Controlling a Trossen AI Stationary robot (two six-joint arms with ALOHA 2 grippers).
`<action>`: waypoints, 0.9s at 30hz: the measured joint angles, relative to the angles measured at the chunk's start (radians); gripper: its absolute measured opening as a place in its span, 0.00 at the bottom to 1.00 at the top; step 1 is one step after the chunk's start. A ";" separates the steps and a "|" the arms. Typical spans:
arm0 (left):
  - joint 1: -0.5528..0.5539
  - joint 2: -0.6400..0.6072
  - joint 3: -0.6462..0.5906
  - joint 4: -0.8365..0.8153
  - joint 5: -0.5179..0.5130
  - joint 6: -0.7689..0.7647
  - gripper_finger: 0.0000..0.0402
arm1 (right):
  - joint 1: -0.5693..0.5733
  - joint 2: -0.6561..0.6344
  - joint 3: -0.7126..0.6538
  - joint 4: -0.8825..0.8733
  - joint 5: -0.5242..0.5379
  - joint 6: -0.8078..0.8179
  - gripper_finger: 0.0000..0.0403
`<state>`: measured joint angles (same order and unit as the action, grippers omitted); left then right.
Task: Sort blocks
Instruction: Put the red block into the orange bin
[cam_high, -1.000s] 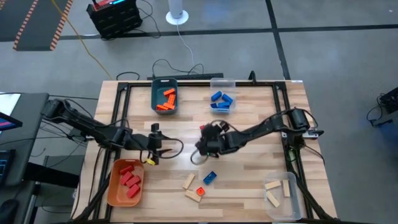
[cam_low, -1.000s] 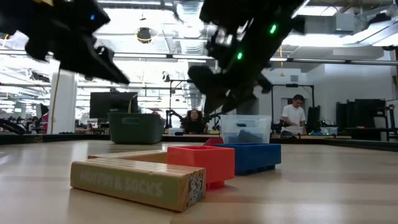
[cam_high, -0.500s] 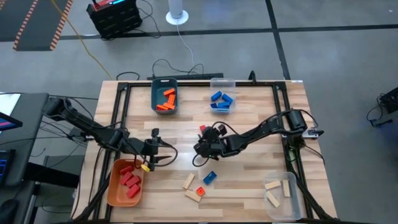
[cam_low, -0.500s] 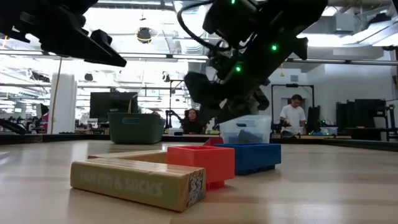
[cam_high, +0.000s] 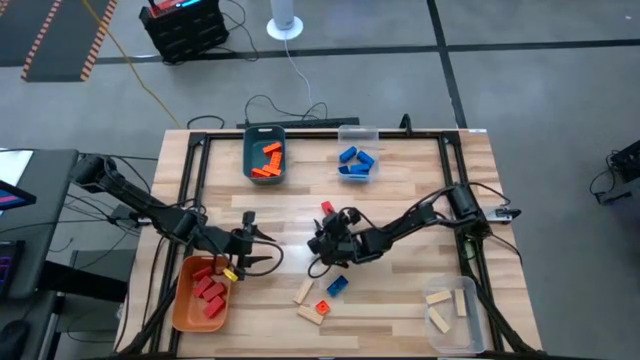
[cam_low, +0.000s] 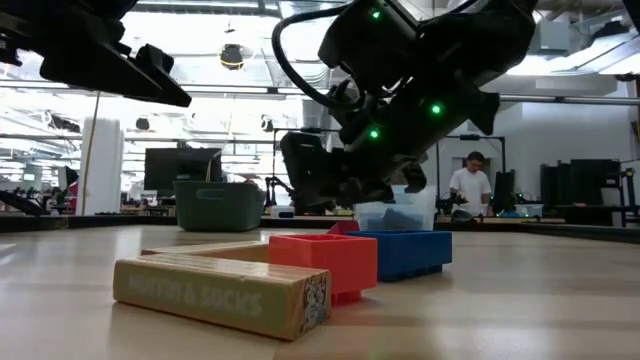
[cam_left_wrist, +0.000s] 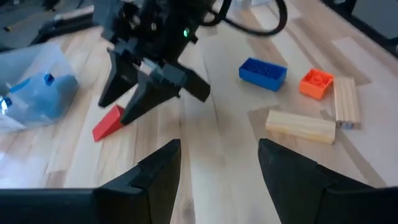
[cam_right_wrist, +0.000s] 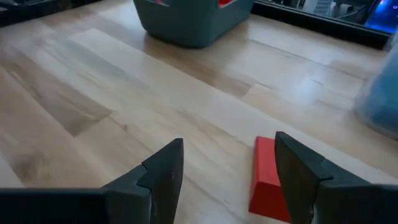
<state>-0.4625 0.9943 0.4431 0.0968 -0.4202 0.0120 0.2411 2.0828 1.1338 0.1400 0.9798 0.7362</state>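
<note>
1. We take the red block (cam_high: 326, 208) on the tabletop (cam_high: 400, 180) as our landmark; it lies alone, between the blue bin (cam_high: 357, 160) and the loose blocks (cam_high: 322, 298) nearer the front edge.
2. Our right claw (cam_high: 322, 240) hangs just beside it, fingers spread and empty; in the right wrist view the red block (cam_right_wrist: 266, 177) sits between the fingertips, close to one, with its long axis running along the fingers.
3. Our left claw (cam_high: 258, 245) waits farther from the red block, by the orange bin (cam_high: 185, 300), also spread and empty.
4. We judge the right arm nearer.
</note>
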 joint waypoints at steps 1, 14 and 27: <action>0.000 0.000 0.000 -0.010 0.000 -0.005 0.52 | 0.000 0.000 0.000 -0.003 0.000 0.003 0.56; -0.001 0.000 -0.001 -0.035 0.013 -0.013 0.52 | -0.036 0.052 -0.001 -0.043 0.037 -0.010 0.56; -0.001 0.000 -0.002 -0.061 0.014 -0.009 0.52 | -0.083 0.075 0.000 -0.074 -0.042 -0.003 0.55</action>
<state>-0.4636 0.9943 0.4416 0.0353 -0.4057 0.0029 0.1585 2.1574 1.1336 0.0657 0.9382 0.7333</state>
